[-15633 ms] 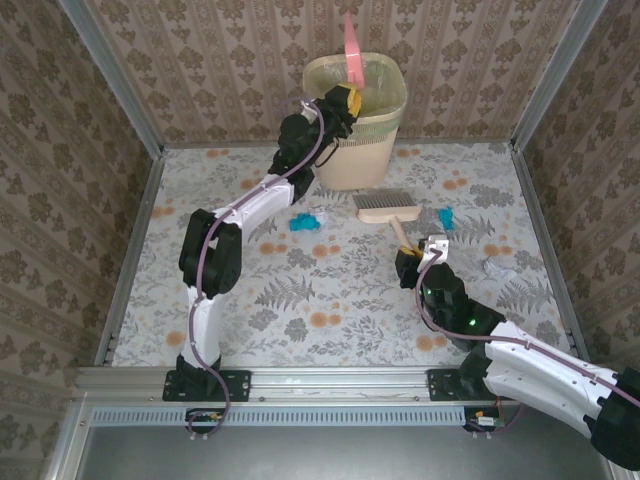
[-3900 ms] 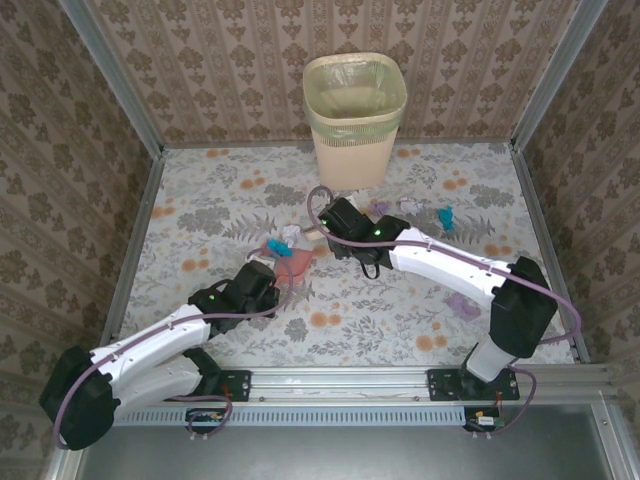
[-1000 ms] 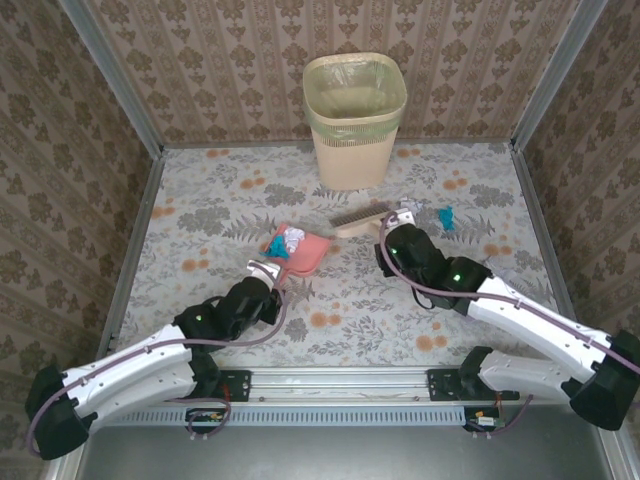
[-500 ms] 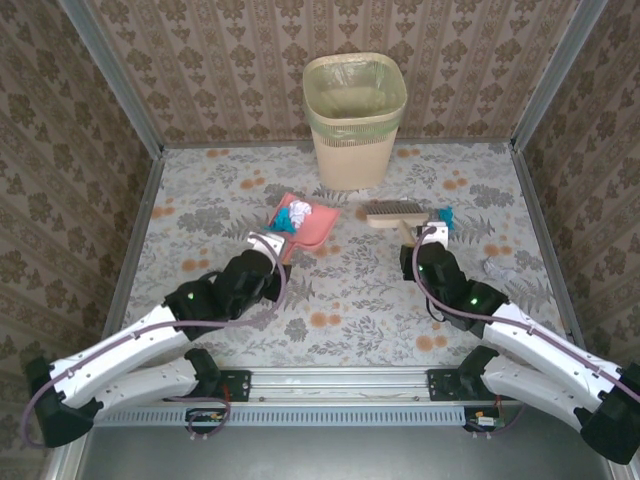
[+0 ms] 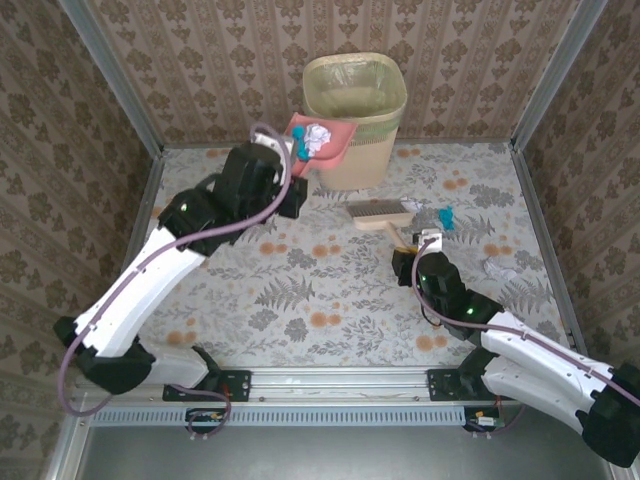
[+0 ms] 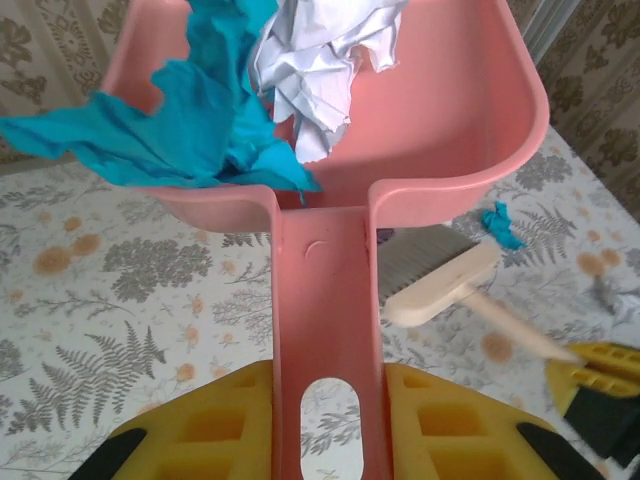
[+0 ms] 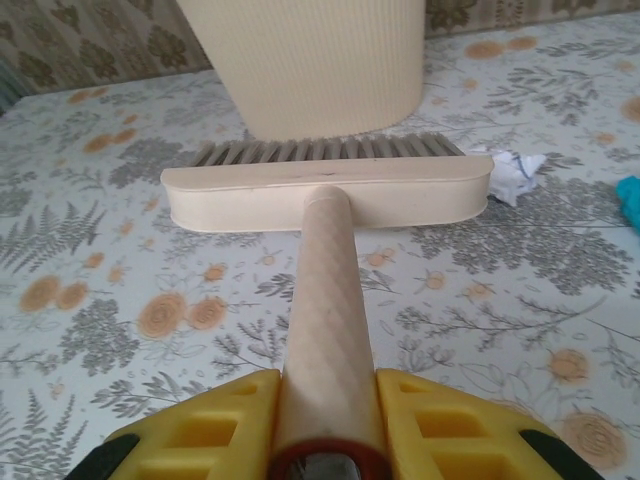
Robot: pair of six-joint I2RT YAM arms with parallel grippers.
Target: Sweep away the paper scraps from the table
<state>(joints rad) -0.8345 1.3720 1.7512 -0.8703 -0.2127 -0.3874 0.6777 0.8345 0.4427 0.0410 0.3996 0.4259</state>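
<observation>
The left gripper [image 6: 325, 405] is clamping its two yellow fingers [image 6: 215, 415] on the flat handle of the pink dustpan [image 6: 450, 140], one finger on each side, and is holding the pan up above the table [image 5: 300, 290]. Just ahead of these fingers, inside the pan, a teal scrap [image 6: 190, 130] and a white scrap [image 6: 320, 60] are lying together, and the teal one is hanging a little over the pan's left edge. In the top view the pan is sitting close against the left rim of the beige bin [image 5: 360, 100]. The right gripper [image 7: 328, 415] is squeezing the round handle of the wooden brush [image 7: 330, 190] between its fingers. The brush head is held above the cloth straight ahead of them, with the bristles facing the bin. Ahead and to the right of these fingers, a small white bit [image 7: 515, 165] is lying just beside the right end of the head. Further right, a loose teal bit [image 7: 630, 195] is lying on the cloth.
</observation>
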